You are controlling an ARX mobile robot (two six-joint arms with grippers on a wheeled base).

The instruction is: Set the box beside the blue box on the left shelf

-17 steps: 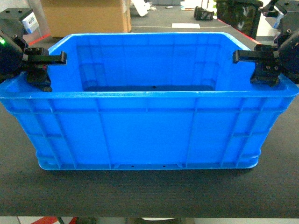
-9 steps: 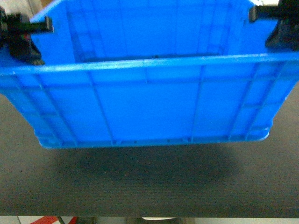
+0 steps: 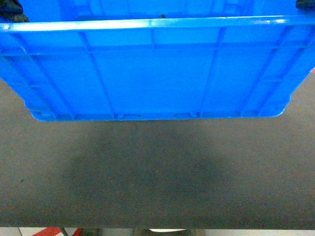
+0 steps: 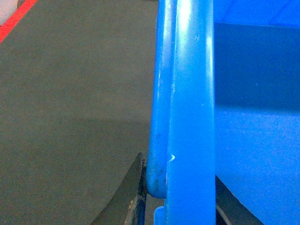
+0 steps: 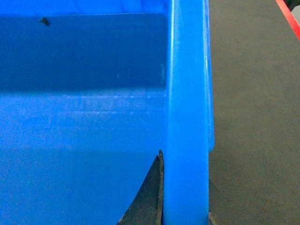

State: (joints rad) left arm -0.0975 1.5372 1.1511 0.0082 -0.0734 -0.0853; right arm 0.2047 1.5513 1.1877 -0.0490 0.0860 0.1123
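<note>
The box (image 3: 157,73), a large bright blue ribbed crate, hangs above the dark mat and fills the top of the head view, with its shadow below it. My left gripper (image 4: 180,197) is shut on the box's left end rim (image 4: 192,93), one finger (image 4: 133,197) outside and one inside the wall. My right gripper (image 5: 185,201) is shut on the right end rim (image 5: 187,93), with its inner finger (image 5: 150,199) against the wall. Only dark slivers of the two grippers show at the head view's top corners. The left shelf and the other blue box are out of view.
A dark grey mat (image 3: 157,172) covers the table under the box. Its front edge runs along the bottom of the head view. Red strips lie at the mat's far sides (image 4: 14,21) (image 5: 290,16).
The box has gone from resting on the mat to hanging above it, climbing in the head view. Both grippers rose with it, almost out of the top of that view.
</note>
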